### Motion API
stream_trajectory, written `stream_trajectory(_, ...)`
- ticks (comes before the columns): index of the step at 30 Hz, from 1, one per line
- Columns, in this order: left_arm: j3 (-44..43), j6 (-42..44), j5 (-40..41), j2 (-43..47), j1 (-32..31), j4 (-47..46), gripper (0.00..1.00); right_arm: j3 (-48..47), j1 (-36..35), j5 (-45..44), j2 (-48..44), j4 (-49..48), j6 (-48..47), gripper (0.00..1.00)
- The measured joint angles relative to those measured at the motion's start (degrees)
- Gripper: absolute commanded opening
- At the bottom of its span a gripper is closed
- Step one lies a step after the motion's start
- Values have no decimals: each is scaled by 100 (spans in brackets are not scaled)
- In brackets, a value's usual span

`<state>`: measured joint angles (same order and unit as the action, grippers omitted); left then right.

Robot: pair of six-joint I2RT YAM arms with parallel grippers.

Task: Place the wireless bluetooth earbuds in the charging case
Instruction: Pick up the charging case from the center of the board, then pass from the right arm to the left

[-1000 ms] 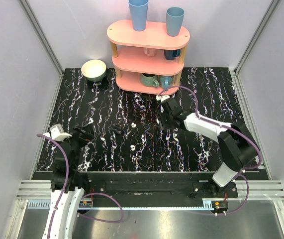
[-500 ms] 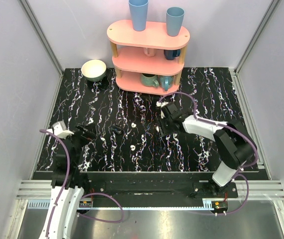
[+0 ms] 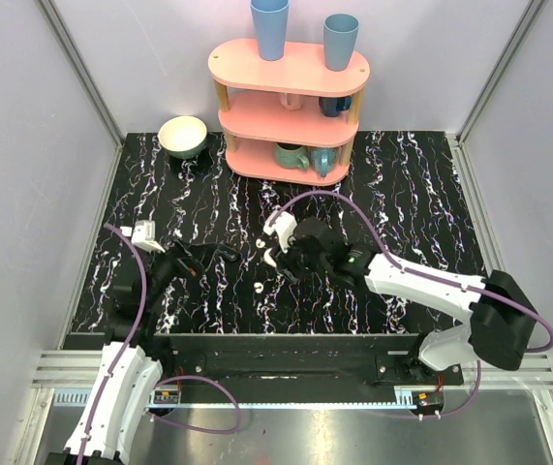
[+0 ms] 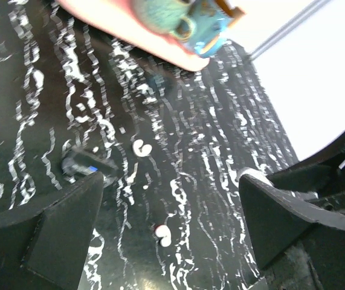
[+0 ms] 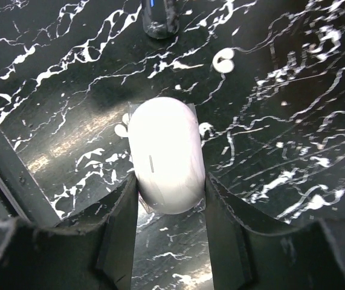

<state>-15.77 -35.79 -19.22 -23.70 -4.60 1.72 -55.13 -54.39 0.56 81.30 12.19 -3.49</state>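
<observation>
The charging case (image 5: 166, 154) is a white oval pebble held between my right gripper's (image 5: 169, 181) two fingers, just above the black marbled table. In the top view it shows as a white spot (image 3: 271, 258) at the right gripper (image 3: 281, 258), left of centre. One earbud (image 3: 260, 244) lies just beyond the case and the other earbud (image 3: 258, 287) lies nearer the front. One earbud also shows in the right wrist view (image 5: 223, 60). My left gripper (image 3: 197, 260) is open and empty, left of the earbuds. Its wrist view shows both earbuds, one farther (image 4: 141, 147) and one nearer (image 4: 162, 234), ahead of the left gripper (image 4: 172, 199).
A small dark object with a blue light (image 3: 228, 254) lies between the two grippers; it also shows in the left wrist view (image 4: 84, 164) and the right wrist view (image 5: 158, 18). A pink shelf (image 3: 291, 102) with cups and mugs stands at the back, with a pale bowl (image 3: 183, 136) to its left.
My right arm has swung left and nearer across the table to beside the earbuds. My left gripper has moved right towards the middle.
</observation>
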Motion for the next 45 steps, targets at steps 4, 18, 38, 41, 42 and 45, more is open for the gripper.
stream_trajectory(4, 4, -52, -667, 74, -2, -586, 99, 254, -127, -313, -496, -282, -507, 15)
stream_trajectory(18, 352, -1209, -1939, -1307, -662, -3272, 93, 918, -562, -785, -1589, -1373, -1779, 17)
stream_trajectory(38, -573, -866, -1611, -3067, -2321, -3838, 80, 1224, -595, -968, -1805, -1543, -2013, 17)
stream_trajectory(41, -634, -844, -1587, -3233, -2389, -3875, 76, 1241, -595, -966, -1836, -1589, -2028, 17)
stream_trajectory(42, -664, -835, -1572, -3311, -2428, -3893, 74, 1241, -595, -966, -1836, -1591, -2028, 17)
stream_trajectory(45, -745, -820, -1543, -3506, -2535, -3928, 68, 1244, -595, -964, -1836, -1593, -2033, 17)
